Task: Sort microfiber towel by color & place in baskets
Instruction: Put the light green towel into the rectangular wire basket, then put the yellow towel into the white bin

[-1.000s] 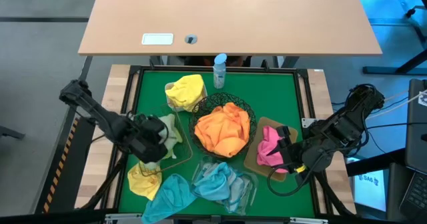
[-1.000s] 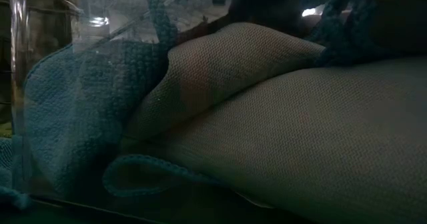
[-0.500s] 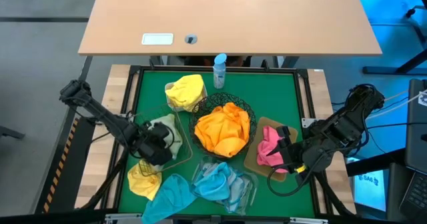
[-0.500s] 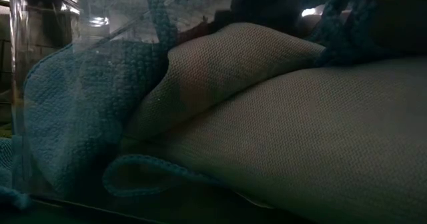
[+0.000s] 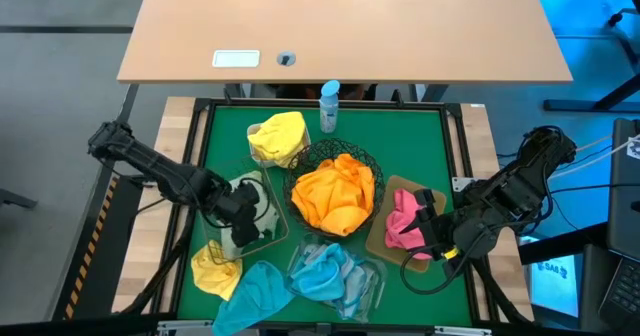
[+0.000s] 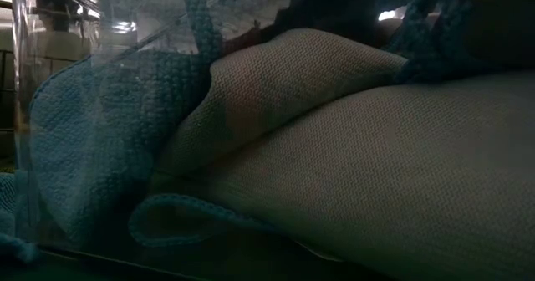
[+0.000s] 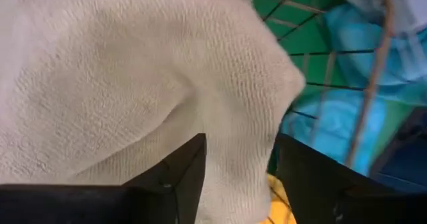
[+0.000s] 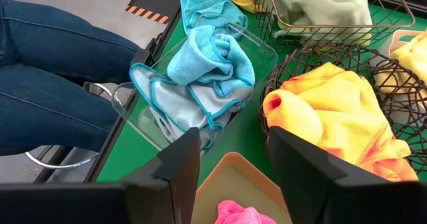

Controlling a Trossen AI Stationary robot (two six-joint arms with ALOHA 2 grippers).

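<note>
At the counter's near edge, a light blue towel [image 5: 255, 294] hangs partly off the green mat [image 5: 420, 146], with a yellow towel [image 5: 213, 269] just beside it near the left corner — both loose, so by my reading still unsorted. Next to them the clear plastic tray [image 5: 372, 294] holds more light blue towels [image 5: 325, 269]. Toward the right edge, the right gripper [image 5: 432, 238] waits at the tan tray [image 5: 384, 238] that holds the pink towel [image 5: 403, 219]; its fingers stand moderately apart and hold nothing. Toward the left edge, the left gripper [image 5: 240, 238] is over the rectangular wire basket [image 5: 272, 238], where a pale green towel [image 5: 250, 201] lies; its fingers [image 7: 175, 184] are spread, with the cloth draped against them rather than pinched — it looks like a release into that colour's basket. In the middle, orange towels [image 5: 335, 196] fill the round black wire bowl [image 5: 372, 162]. Farther back, yellow towels [image 5: 278, 136] sit heaped in the white tub [image 5: 252, 133], beside a blue-capped spray bottle [image 5: 329, 106].
</note>
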